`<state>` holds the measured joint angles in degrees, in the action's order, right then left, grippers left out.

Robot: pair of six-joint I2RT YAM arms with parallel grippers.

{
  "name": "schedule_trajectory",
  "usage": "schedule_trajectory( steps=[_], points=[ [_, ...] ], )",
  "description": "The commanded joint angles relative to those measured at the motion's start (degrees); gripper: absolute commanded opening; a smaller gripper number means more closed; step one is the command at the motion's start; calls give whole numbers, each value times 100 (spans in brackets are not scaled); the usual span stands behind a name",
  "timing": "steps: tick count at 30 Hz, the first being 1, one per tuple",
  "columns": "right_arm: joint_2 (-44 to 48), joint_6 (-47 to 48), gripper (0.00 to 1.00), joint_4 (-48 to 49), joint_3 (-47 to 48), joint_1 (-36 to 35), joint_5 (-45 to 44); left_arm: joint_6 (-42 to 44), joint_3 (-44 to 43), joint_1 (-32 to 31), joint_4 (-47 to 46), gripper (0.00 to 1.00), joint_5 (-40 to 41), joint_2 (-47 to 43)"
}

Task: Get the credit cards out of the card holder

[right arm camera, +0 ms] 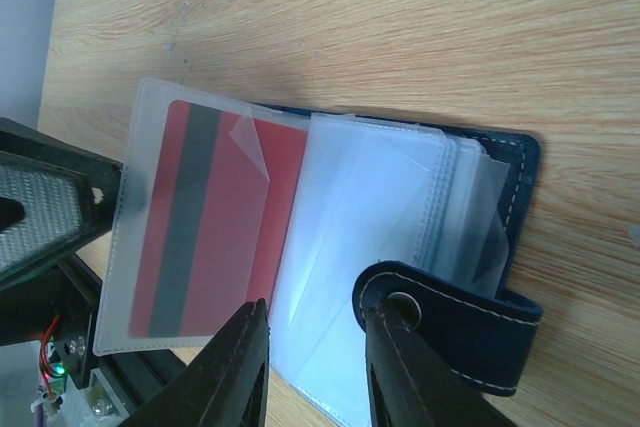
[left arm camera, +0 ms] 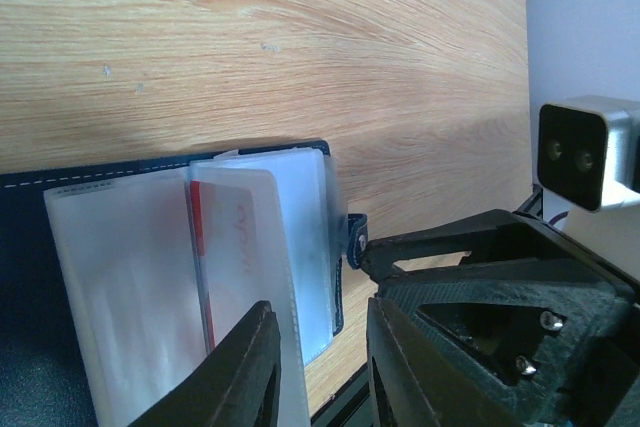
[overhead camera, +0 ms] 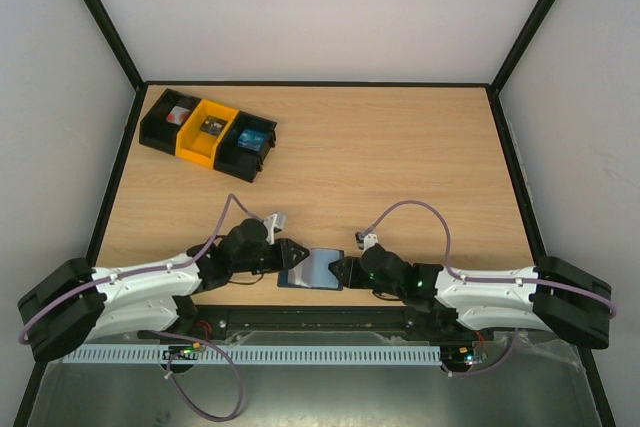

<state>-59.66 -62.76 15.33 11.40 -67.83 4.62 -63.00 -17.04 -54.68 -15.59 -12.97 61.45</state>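
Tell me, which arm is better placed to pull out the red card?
Left, probably. The left gripper sits at the outer edge of the clear plastic sleeve holding the red striped card; the right gripper is by the closing tab of the dark blue folding card holder, its fingers open.

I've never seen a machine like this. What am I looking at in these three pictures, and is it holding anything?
These are two robot arms, bolted at the near edge of a wooden table. The wide picture comes from a camera above and behind them. The other two come from small cameras on the wrists, so each shows its own black fingers at the bottom. Between the arms lies an open dark blue card holder with clear plastic pages. One sleeve holds a red card. The left gripper is partly open around that sleeve's edge; the right gripper is open near the closing tab. Far left sits a black-and-yellow row of bins.
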Motion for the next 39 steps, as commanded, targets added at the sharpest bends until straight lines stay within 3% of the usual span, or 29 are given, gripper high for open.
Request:
schedule_trajectory(
  steps=[1, 17, 28, 33, 39],
  points=[
    [136, 95, 28, 129, -102, 2, -30, 28, -115, -74, -157, 27, 45, 132],
    [679, -18, 30, -255, -162, 7, -383, -173, -115, -342, -1415, 31, -333, 848],
    [1630, -246, 30, -646, -347, 3, -819, -78, -89, -343, -847, 34, 235, 549],
    [1500, -226, 27, -527, -341, 7, -694, -37, -52, -326, -486, 34, 544, 438],
    [1013, -140, 26, -220, -281, 5, -450, -110, 159, -203, -725, 34, 514, 550]
  ],
)
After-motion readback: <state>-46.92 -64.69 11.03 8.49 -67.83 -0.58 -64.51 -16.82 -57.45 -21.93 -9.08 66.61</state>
